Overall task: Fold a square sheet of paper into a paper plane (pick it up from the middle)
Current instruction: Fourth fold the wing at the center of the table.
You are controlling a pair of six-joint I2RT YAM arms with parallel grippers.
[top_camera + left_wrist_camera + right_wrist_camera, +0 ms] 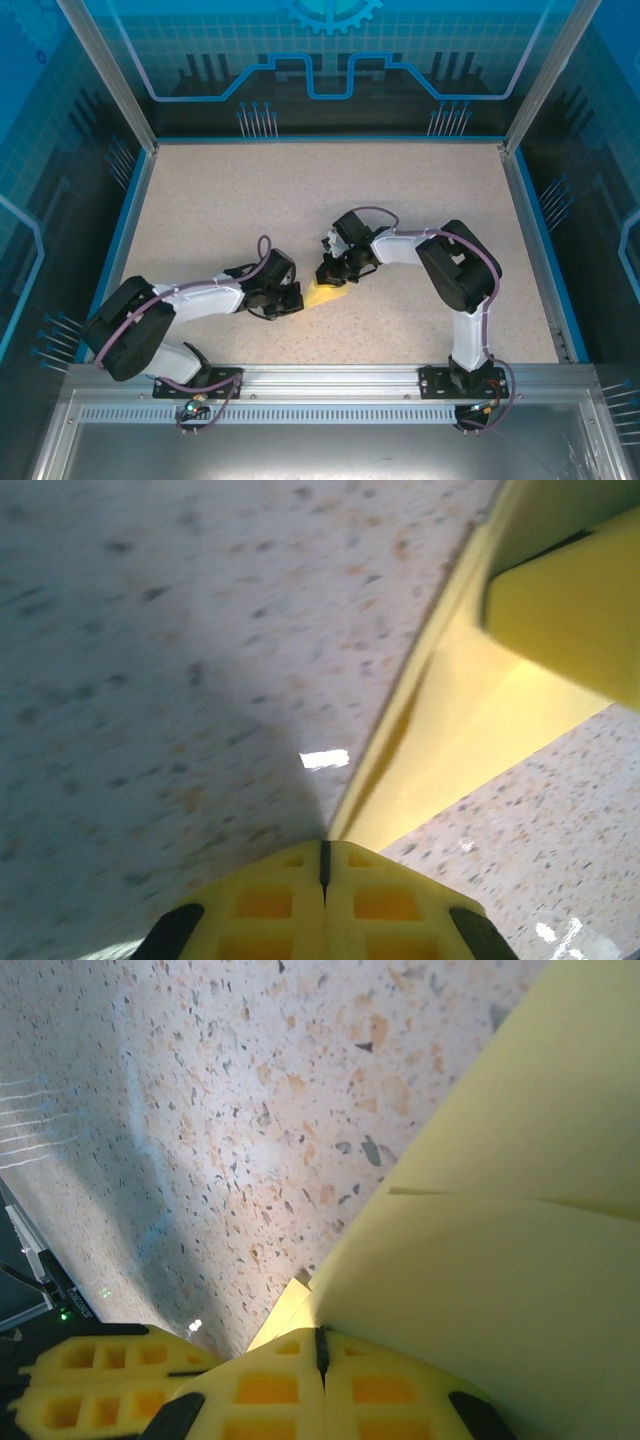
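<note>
Yellow paper (329,296), largely hidden between the arms from above, folded in layered flaps; left gripper (323,846) and right gripper (320,1336), fully closed, each pinch it.

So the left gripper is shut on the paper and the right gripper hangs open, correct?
Not quite. The right gripper is shut too, its tips pressed together on the paper, as the right wrist view shows. The left gripper is shut on the paper, as you said.
</note>
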